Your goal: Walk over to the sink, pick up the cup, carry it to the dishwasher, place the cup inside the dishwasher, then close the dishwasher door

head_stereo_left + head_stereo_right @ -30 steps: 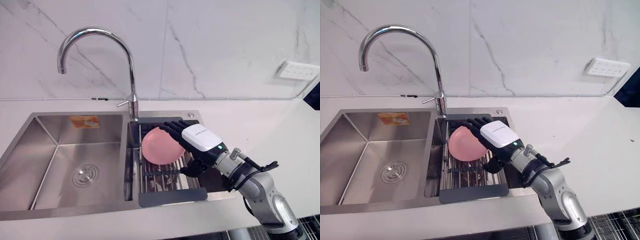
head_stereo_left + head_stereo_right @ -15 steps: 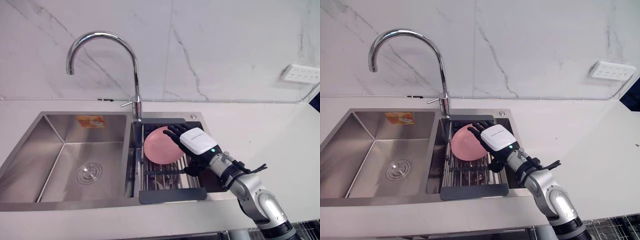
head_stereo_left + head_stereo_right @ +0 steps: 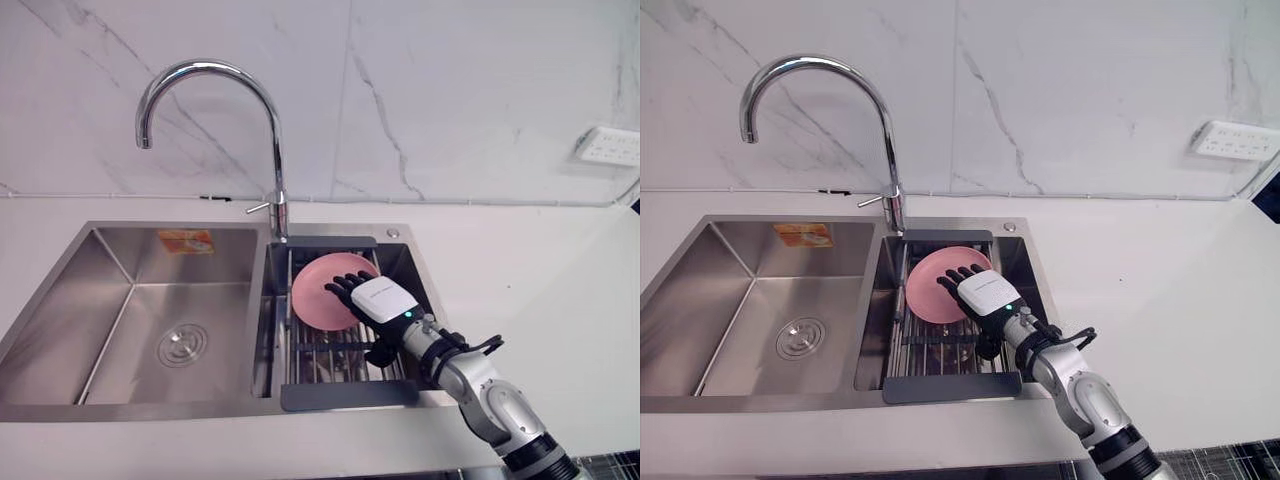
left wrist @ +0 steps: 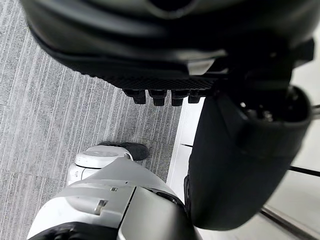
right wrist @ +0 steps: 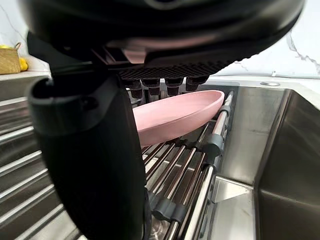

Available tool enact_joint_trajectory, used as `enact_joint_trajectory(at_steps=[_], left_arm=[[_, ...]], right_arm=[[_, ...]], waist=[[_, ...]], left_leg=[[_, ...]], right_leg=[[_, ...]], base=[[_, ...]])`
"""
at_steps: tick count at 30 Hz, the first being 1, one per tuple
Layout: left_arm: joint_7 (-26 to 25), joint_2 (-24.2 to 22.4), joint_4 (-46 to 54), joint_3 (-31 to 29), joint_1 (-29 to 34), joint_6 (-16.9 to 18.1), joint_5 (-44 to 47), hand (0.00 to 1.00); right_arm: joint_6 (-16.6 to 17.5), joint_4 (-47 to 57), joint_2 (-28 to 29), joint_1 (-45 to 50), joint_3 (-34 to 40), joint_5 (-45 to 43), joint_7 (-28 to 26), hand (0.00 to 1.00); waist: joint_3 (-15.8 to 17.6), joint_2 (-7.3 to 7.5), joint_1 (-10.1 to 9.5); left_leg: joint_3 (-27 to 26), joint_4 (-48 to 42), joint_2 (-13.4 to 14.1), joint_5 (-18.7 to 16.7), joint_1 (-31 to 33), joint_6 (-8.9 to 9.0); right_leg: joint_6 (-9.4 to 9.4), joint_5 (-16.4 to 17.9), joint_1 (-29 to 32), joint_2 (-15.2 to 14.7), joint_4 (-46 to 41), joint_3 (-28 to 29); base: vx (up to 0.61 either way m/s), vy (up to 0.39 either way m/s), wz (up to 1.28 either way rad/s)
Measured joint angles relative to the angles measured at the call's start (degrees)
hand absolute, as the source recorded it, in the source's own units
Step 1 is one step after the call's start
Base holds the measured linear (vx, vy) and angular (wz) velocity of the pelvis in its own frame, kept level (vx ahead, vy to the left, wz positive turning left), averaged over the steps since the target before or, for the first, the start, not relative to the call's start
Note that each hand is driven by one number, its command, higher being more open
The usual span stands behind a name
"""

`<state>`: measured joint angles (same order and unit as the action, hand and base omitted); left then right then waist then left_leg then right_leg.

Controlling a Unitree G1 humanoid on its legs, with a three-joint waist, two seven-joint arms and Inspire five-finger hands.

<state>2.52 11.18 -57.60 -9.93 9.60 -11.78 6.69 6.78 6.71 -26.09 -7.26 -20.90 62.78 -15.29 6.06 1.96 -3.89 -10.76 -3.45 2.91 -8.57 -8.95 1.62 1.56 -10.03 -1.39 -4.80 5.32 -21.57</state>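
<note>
While left hand (image 4: 165, 60) hangs relaxed above floor (image 4: 55, 110), right hand (image 3: 383, 300) lays straight fingers on tilted pink dish (image 3: 312, 295) on sink (image 3: 120, 290) rack (image 3: 325, 352).

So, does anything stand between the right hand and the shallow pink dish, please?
Nothing visible does: the right hand lies directly over the shallow pink dish, which rests tilted on the steel-bar sink rack.

Pink dish (image 3: 316, 290): edge nearest the right hand (image 3: 380, 300) was covered by its fingers (image 3: 345, 284).
Rack (image 3: 330, 352): bars under the palm were hidden.
Wall socket (image 3: 612, 146): cut by the edge.
</note>
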Motion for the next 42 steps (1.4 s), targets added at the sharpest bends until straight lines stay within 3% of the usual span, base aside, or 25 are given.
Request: enact_joint_trajectory(at_steps=[12, 18, 19, 32, 38, 42], left_arm=[[0.02, -0.48, 0.72, -1.23, 0.21, -0.24, -1.34, 1.0], [-0.11, -0.67, 0.78, -1.52, 0.41, 1.21, -3.55, 1.0], [-0.15, -0.67, 0.78, -1.52, 0.43, 1.39, -3.78, 1.0], [-2.57, -1.18, 0.78, -1.5, 0.66, 3.58, -6.24, 1.0], [-4.13, -1.42, 0.77, -1.52, 0.87, 4.59, -6.87, 1.0], [-5.1, -1.71, 0.78, -1.78, 1.02, 5.13, -6.94, 1.0]], right_arm=[[-0.61, -3.55, 1.37, -1.61, -1.64, 5.37, 4.79, 1.0], [-1.01, -3.75, 1.4, -1.6, -2.9, 9.04, 6.76, 1.0], [-1.07, -3.78, 1.4, -1.6, -3.22, 9.42, 7.05, 0.0], [-2.7, -5.09, 1.15, -1.6, -5.77, 12.11, 12.2, 0.0], [-6.2, -6.78, 0.75, -1.03, -8.37, 12.84, 20.06, 0.0], [-6.74, -8.09, 0.88, -0.38, -8.54, 12.54, 24.39, 0.0]], waist=[[-0.09, 0.14, -0.07], [-0.15, 0.23, -0.01], [-0.17, 0.26, 0.02], [-0.29, 0.45, 0.17], [-0.28, 0.44, 0.55], [-0.23, 0.35, 0.47]], left_leg=[[0.75, 1.19, 0.03, 1.11, -0.08, 0.08], [0.74, 1.2, 0.04, 1.17, -0.08, 0.08], [0.74, 1.2, 0.05, 1.17, -0.08, 0.08], [0.74, 1.74, 0.1, 1.64, -0.08, 0.2], [0.64, 2.64, 0.23, 2.2, -0.07, 0.78], [0.62, 2.77, 0.57, 2.4, -0.07, 1.06]], right_leg=[[-0.19, 0.25, -0.09, -0.05, 0.0, -1.03], [-0.19, 0.25, -0.09, -0.04, 0.0, -1.03], [-0.19, 0.25, -0.09, -0.03, 0.0, -1.03], [-0.21, 0.24, 0.09, 0.04, 0.0, -1.06], [-0.23, 0.23, 0.52, 0.23, 0.0, -1.04], [-0.3, 0.6, 0.55, 0.59, 0.0, -1.06]], base=[[-0.01, 0.005, 0.04], [0.0, 0.0, 0.0], [0.0, 0.0, 0.0], [0.0, 0.0, 0.0], [0.0, 0.0, 0.0], [0.0, 0.0, 0.0]])
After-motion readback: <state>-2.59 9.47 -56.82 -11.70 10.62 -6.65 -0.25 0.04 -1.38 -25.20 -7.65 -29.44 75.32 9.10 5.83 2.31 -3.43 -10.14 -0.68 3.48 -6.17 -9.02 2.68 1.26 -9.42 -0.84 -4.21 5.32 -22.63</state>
